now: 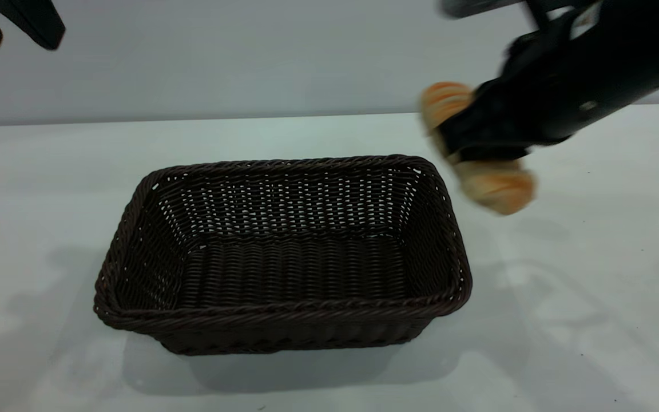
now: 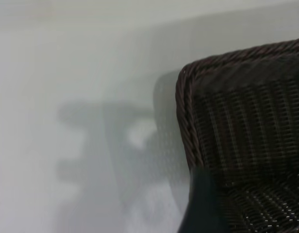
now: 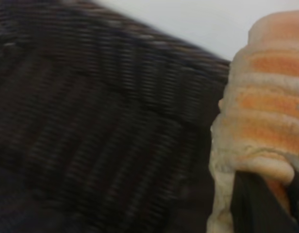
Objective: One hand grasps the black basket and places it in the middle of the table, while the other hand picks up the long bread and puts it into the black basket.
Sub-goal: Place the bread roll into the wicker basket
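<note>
Golden-orange long bread [image 1: 495,186] is up in the air, just past the far right corner of the black basket [image 1: 284,257], clamped around its middle by the right hand [image 1: 481,140]. Basket sits empty on the white worktop [image 1: 592,286]. Left hand [image 1: 12,26] hangs high at the far left, fingers spread apart, holding nothing.

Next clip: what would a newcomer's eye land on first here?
The black basket dominates, sitting empty in the middle of the white table. Next is the long bread, clamped crosswise in the right gripper and held in the air just beyond the basket's right rim. The left gripper hangs high at the far left, fingers apart, holding nothing.
</note>
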### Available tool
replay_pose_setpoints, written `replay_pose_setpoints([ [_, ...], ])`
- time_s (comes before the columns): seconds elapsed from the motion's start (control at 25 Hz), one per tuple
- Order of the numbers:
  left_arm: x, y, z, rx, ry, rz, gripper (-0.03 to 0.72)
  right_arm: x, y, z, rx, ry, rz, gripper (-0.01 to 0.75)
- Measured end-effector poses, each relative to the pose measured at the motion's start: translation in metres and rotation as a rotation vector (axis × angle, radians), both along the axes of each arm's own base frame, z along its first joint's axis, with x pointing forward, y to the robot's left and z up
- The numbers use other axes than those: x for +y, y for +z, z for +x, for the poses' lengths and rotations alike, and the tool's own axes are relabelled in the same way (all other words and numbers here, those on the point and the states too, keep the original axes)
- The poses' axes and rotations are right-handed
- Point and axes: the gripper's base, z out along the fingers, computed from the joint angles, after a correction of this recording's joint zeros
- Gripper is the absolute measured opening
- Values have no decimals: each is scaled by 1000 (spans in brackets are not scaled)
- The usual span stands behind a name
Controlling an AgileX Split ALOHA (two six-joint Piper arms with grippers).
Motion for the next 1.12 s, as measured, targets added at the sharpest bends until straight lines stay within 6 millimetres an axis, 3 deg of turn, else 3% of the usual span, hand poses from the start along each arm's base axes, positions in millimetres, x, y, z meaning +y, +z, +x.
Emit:
replay_pose_setpoints([
  [0.2, 2, 23, -14, -72, -8, -8, 585, 30, -7, -10, -66, 88, 20, 45],
  [0.4, 6, 48, -33, -146, -12, -20, 585, 39, -30, -8, -79, 117, 14, 49],
  [0.52, 8, 61, -45, -186, -14, -27, 585, 42, -45, -7, -69, 139, 11, 92],
  [0.64, 9, 70, -54, -214, -15, -32, 585, 44, -50, -7, -77, 165, 9, 197],
  [0.76, 10, 75, -62, -215, -18, -33, 585, 43, -49, -6, -90, 167, 11, 306],
  [0.84, 11, 75, -67, -217, -19, -33, 585, 39, -48, -4, -84, 160, 0, 339],
  [0.96, 13, 72, -76, -211, -21, -25, 585, 26, -34, 1, -77, 127, -9, 345],
  [1.12, 18, 69, -94, -213, -25, 4, 585, 2, -1, 6, -87, 63, -12, 308],
])
